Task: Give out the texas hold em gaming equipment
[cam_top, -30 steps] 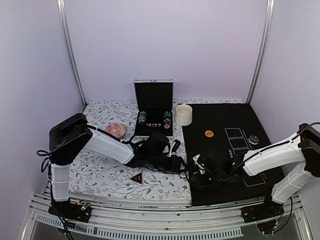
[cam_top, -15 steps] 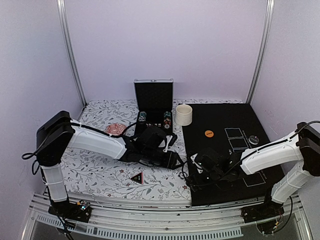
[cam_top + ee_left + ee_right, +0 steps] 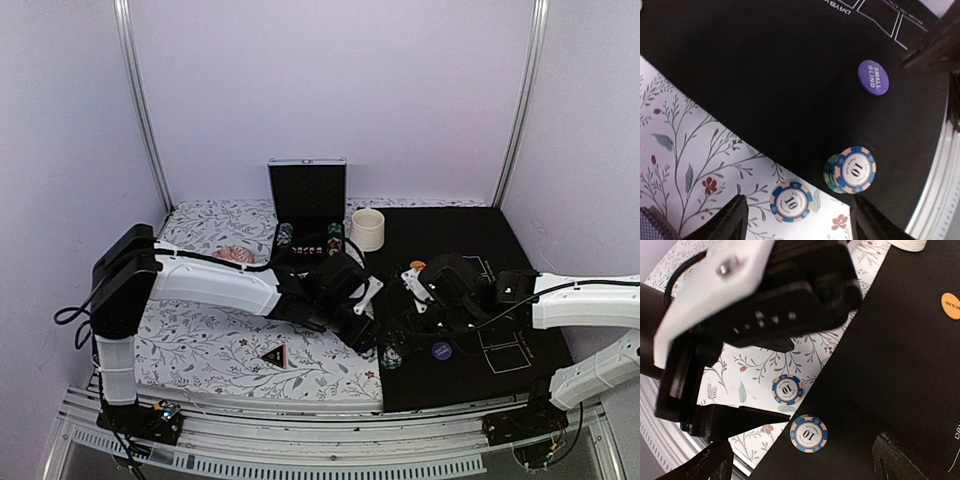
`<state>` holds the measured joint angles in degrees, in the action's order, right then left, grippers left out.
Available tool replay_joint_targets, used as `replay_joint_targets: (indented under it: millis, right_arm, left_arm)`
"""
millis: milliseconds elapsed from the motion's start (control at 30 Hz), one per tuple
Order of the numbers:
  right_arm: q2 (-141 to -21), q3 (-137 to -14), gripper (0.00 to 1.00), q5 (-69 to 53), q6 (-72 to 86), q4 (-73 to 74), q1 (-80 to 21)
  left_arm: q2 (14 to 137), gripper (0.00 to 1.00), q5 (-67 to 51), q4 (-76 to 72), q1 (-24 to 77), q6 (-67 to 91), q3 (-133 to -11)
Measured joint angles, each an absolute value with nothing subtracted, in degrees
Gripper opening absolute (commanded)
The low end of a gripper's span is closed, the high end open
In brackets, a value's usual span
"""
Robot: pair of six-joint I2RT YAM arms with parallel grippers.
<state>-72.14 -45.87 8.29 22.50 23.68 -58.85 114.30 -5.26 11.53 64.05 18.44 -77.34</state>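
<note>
Sitting at the near edge of the black felt mat [image 3: 765,75], a short stack of poker chips [image 3: 850,171] shows a blue-and-peach top chip marked 10 with greenish chips under it. Just beside it, off the mat on the floral cloth [image 3: 680,150], lies a single chip [image 3: 791,199] of the same blue-and-peach kind, flat and apart from the stack. Further in on the mat a purple disc [image 3: 873,77] printed SMALL BLIND lies flat, well apart from the stack, and an orange disc [image 3: 951,305] lies further back on the felt. White outlined card boxes [image 3: 503,356] are printed on the mat to the right. The left gripper [image 3: 797,215] hangs just over the cloth at the mat's edge, its two fingers spread wide and holding nothing, with the single chip in line with the gap between them. The right gripper [image 3: 805,462] hovers over the same corner facing the left one, its fingers likewise apart and empty. A black red-edged triangle marker [image 3: 274,354] rests on the cloth nearer the left arm. At the back an open black case [image 3: 307,190] stands with more chips in its tray, a cream cup [image 3: 368,229] just to its right and a pink dish [image 3: 236,256] to its left.
</note>
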Motion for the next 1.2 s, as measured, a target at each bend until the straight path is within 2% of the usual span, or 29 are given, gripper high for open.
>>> replay_joint_targets:
  millis: [233,967,1100,1200]
  right_arm:
    - [-67.55,-45.28,0.99,8.64,22.81,27.62,-55.07]
    - [-62.17,-42.74,0.99,9.17,23.33,30.00,-53.93]
    - [-62.17,-42.33,0.99,9.15,23.16,30.00,-53.93]
    - [-62.13,-42.04,0.99,9.17,23.14,29.95,-53.93]
  left_arm:
    - [123.48,0.64,-4.67,19.16,64.45,8.51,-84.53]
    - [125.75,0.66,-1.91,28.53,65.78,2.63,-90.15]
    - [126.41,0.63,-0.05,29.74,66.52,2.07,-91.22]
    - [126.63,0.54,0.32,30.06,66.63,2.09,-91.59]
